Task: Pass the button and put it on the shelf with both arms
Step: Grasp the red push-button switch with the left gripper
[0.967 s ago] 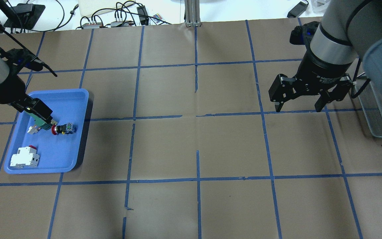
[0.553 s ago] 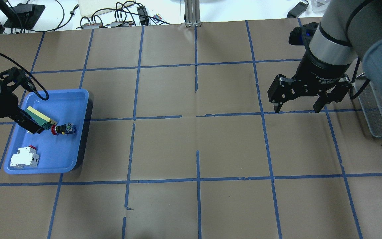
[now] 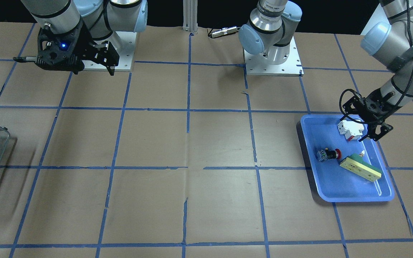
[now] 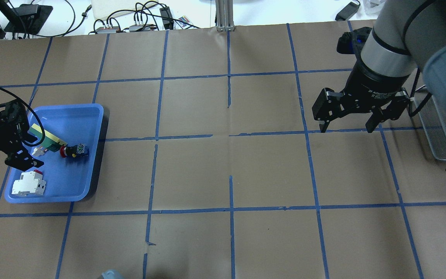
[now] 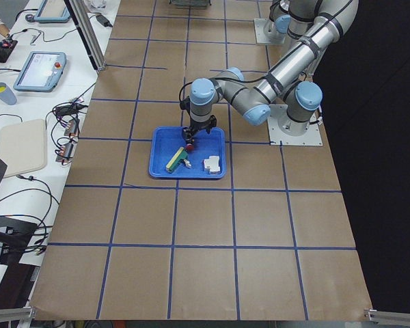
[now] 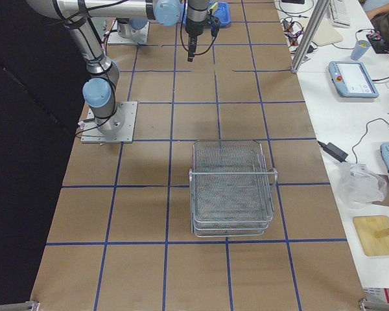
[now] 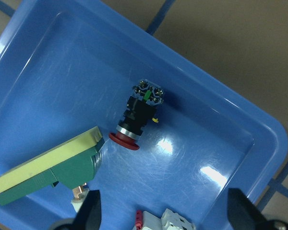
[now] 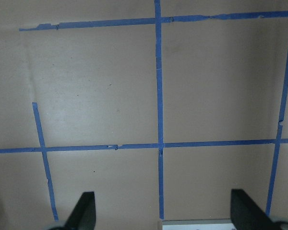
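The button, red cap with a black collar, lies on its side in the blue tray, just right of the green and cream bar. It also shows in the front view and in the left wrist view. My left gripper is open and empty above the tray's left side, left of the button and apart from it. My right gripper is open and empty above the table at the far right, next to the wire shelf. The shelf shows whole in the exterior right view.
A white and red breaker block lies in the tray's near left corner, close under my left gripper. The brown table carries a grid of blue tape lines. Cables and boxes lie beyond the far edge.
My left gripper has moved left and down, off the green and cream bar, which now shows whole. The button has not moved. My right gripper has barely shifted.
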Motion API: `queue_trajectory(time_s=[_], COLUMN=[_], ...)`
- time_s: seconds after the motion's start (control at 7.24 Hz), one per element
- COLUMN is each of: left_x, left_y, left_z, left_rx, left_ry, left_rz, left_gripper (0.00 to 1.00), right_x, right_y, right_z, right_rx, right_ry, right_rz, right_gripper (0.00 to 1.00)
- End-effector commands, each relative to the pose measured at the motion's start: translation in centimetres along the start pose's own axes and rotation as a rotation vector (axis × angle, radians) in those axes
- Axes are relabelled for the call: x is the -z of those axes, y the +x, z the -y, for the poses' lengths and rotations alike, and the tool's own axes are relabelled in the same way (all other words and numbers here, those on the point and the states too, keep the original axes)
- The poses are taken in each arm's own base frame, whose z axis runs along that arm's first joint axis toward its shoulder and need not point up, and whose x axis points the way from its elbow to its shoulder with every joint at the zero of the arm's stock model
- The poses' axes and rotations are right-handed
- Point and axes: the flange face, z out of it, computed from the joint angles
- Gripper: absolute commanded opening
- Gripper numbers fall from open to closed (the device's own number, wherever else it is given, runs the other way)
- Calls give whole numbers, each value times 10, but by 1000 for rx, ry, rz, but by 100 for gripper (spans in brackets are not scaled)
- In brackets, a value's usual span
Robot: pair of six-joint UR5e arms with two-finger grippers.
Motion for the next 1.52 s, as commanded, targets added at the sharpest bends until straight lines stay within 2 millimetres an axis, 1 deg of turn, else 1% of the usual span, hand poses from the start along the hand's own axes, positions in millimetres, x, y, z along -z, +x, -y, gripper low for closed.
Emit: queue_trajectory(time_s=[0.0,0.14,0.28,0.41,0.55,0.69,0.83,1.11,1.24,1.38], left_x=[-36,-46,-58,-63,-63,-66,-71,-84,-89,-95], left_y=[-15,-18,-22,-25,-26,-31,-33,-35,-36,-36], left_z=[-14,-9,-4,0,15,19,18,16,15,14], left_rx=[-159,-193,-284,-338,-372,-387,-388,-385,-382,-381], left_ry=[33,38,77,81,72,63,65,70,74,78], left_rz=[-23,-35,-43,-50,-39,-11,-19,-33,-42,-52], left_gripper=[96,99,100,100,100,100,100,100,100,84], right_x=[-3,-4,-3,-1,0,2,1,1,0,0], right_y=[0,0,0,-1,-4,-8,-11,-9,-3,0], right_z=[-3,-3,-4,-4,-5,-4,-1,3,6,9], right_rx=[0,0,-2,0,-4,14,65,345,473,615], right_ry=[-5,-6,-5,3,5,5,15,56,64,77], right_rz=[1,1,1,0,10,58,87,85,82,95], right_gripper=[100,100,100,100,100,100,100,100,100,100])
